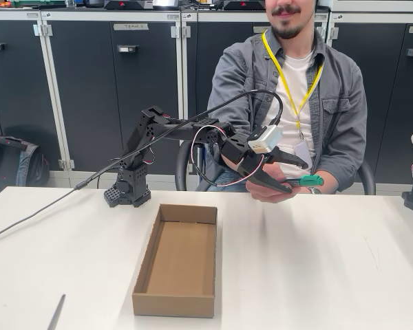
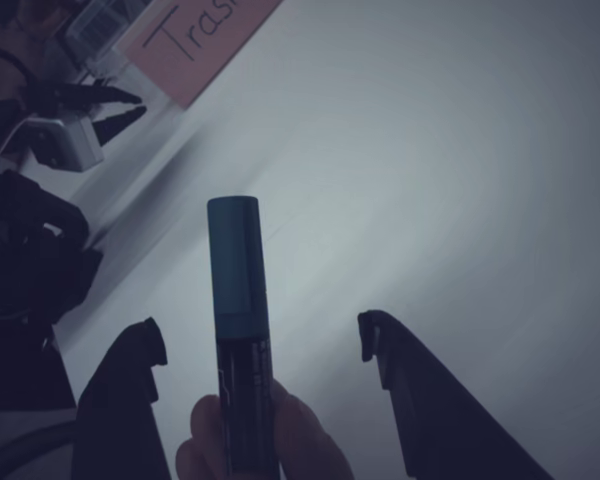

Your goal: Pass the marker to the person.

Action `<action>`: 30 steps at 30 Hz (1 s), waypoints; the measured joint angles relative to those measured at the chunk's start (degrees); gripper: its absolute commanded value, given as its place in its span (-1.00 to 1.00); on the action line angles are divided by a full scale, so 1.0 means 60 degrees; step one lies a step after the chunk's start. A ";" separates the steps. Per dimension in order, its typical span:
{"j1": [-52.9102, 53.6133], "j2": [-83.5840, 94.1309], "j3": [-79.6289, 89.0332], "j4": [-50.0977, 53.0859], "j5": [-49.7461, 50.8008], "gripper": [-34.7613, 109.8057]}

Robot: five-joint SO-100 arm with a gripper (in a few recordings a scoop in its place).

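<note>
In the fixed view a grey stick lies at the near left edge of the white table, and an open cardboard box sits near the middle, its long side running away from the camera. Behind the box, the black arm reaches to the right from its base at the table's far edge. The gripper is spread open — in the wrist view its fingers stand well apart on either side of the marker, touching nothing. The marker, green cap outward, rests in the person's hand just beyond the table's far edge — fingertips pinch its dark body. The person sits behind the table in front of dark cabinets.
</note>
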 measured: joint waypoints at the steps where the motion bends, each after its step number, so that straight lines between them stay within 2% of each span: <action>1: 0.0000 0.0015 0.0000 0.0000 0.0000 0.08; 30: 0.0000 0.0029 0.0103 -0.0088 -0.0117 0.08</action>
